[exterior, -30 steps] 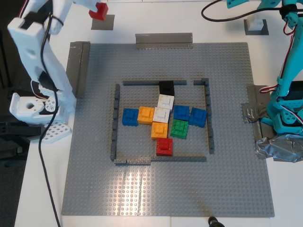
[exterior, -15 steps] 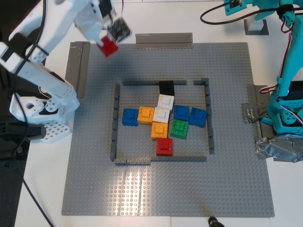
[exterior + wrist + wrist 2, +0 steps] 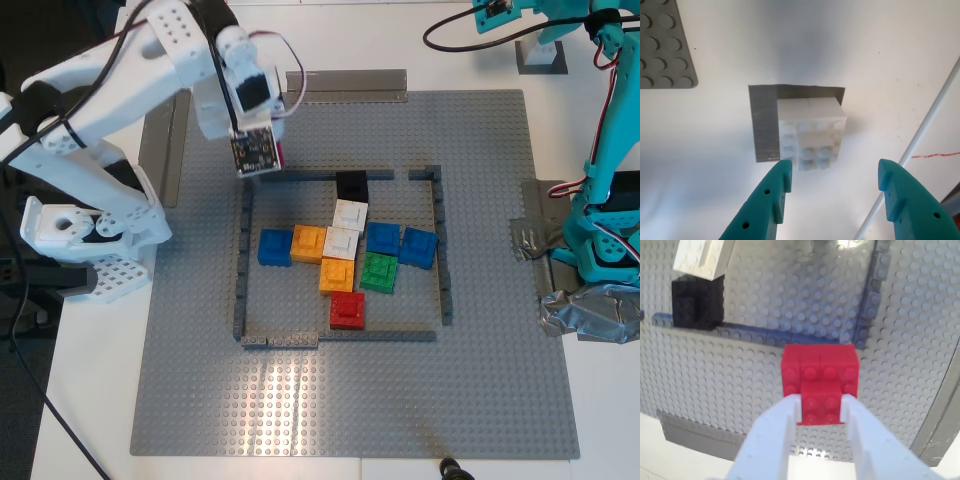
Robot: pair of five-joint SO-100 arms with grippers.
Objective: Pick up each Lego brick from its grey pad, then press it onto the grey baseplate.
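**Red brick carried over the outline, white brick awaiting pickup**

The red brick (image 3: 820,385) was clamped in my second gripper (image 3: 821,412) above the grey baseplate (image 3: 480,400), near the dark outline's (image 3: 243,250) corner — a level, square descent seemed needed. The white brick (image 3: 812,132) sat on its grey pad (image 3: 762,125), off the baseplate — my first gripper (image 3: 832,185) hung spread above it.

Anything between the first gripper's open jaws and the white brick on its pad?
Nothing: the first wrist view shows bare white table between my first gripper and the white brick.
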